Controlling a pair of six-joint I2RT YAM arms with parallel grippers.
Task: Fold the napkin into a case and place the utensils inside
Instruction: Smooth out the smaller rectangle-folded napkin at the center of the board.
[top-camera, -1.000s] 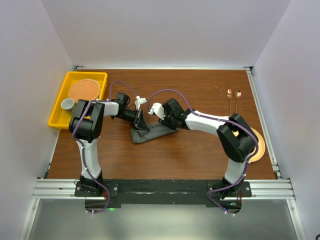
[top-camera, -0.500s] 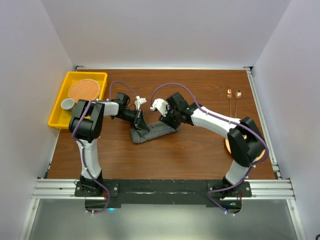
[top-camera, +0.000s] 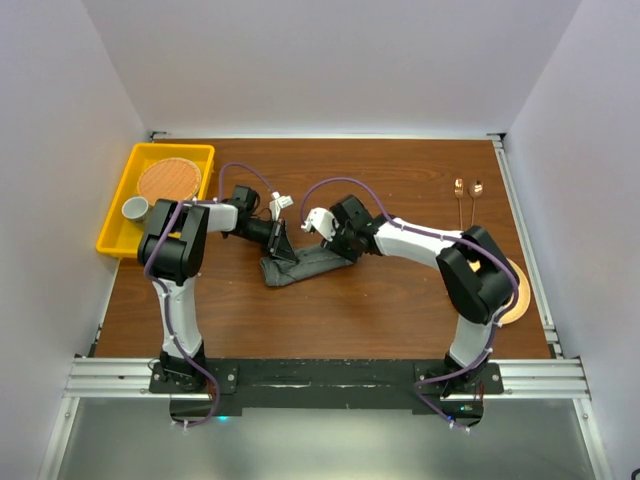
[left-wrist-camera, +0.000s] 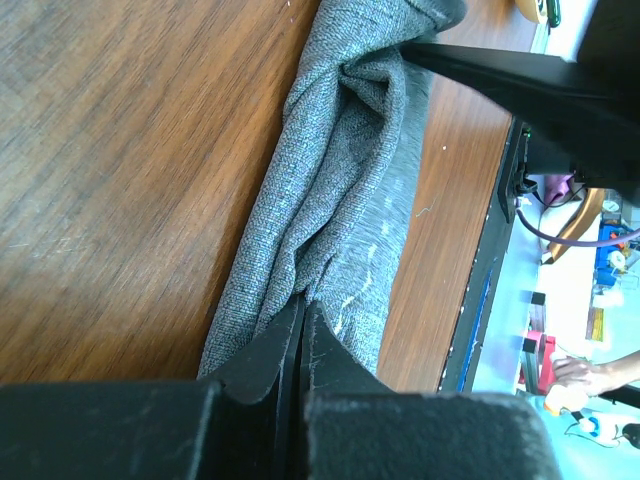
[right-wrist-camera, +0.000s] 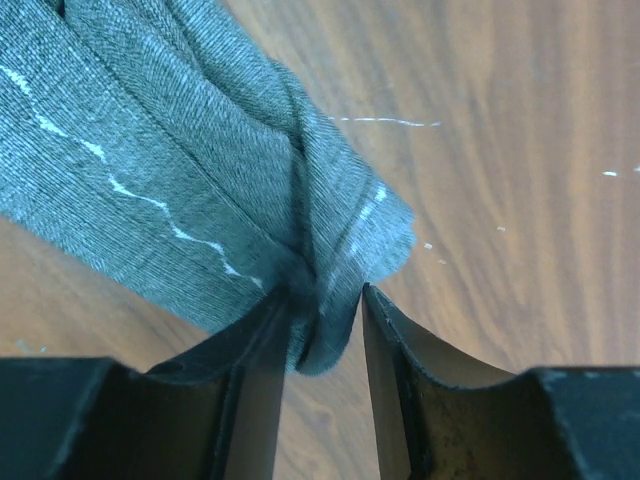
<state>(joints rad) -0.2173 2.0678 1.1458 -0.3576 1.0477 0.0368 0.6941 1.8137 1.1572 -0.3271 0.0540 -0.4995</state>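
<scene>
The napkin (top-camera: 306, 266) lies as a long, narrow roll at frame centre, with its axis running lower left to upper right. The left gripper (left-wrist-camera: 302, 308) is pinched tight on the lower-left end. The right gripper (right-wrist-camera: 322, 305) (jaws part-way apart) is closing on the thick upper-right end.

A brown wood-grain desk (top-camera: 400, 310) fills the middle, boxed in by plain white walls (top-camera: 330, 60) on the left, far and right sides. A silver metal rail (top-camera: 110, 378) runs along its near edge, with a grey floor (top-camera: 320, 445) beyond it. The light is soft and even.
</scene>
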